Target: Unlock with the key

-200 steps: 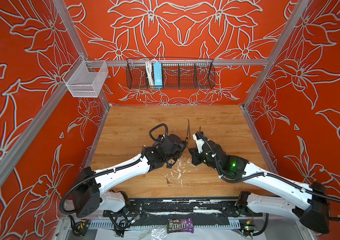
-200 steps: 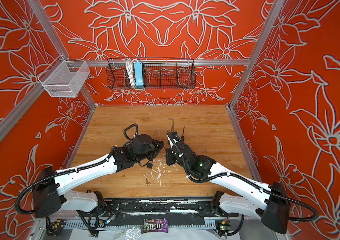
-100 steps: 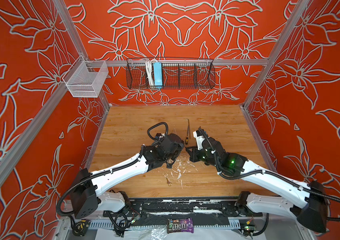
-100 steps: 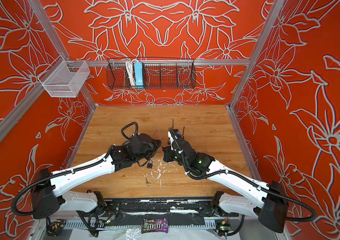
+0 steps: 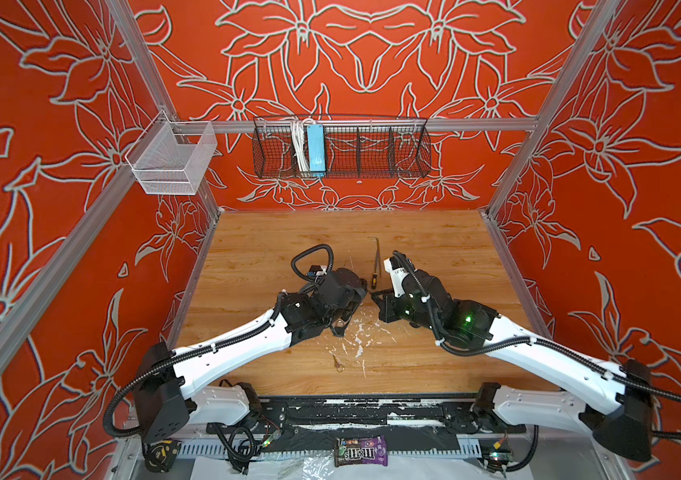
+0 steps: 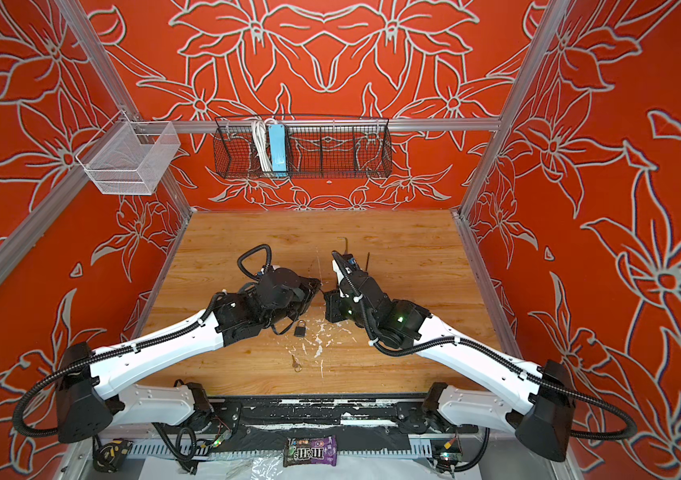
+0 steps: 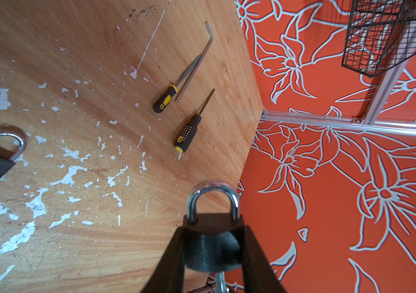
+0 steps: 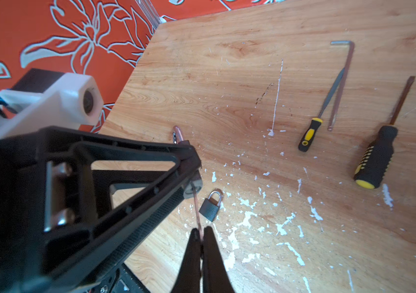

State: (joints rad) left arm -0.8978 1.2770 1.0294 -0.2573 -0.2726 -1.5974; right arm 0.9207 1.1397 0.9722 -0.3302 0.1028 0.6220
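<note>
Holding the padlock in the left gripper, with jaws partly closed and clamped on the flat sides of its body, shackle closed and poking out past the gripper's tip. Pinching the key in the right gripper, with jaws pressed together on its bow and the blade reaching into the underside of that padlock, apparently seated in the keyway. Both lifted off the table, near the loose padlock and a little to its back-wall side. Expect a small, dense, rigid lump of smooth metal, apt to swivel in the grip under a twist of the key; best gripped as now, across the broad faces, clear of shackle and keyhole. Expect a thin, light, stiff key, easy to cock or let slip; best held flat on the bow and turned about the blade's own line. Judged not yet unlocked. Around the loose padlock, wood-grain board scuffed with white flecks; on its robot side, a spare key; well beyond it, a small screwdriver, a hex key and a large screwdriver, all lying flat. Far past those, orange walls with pale flower outlines and a black wire basket.
</note>
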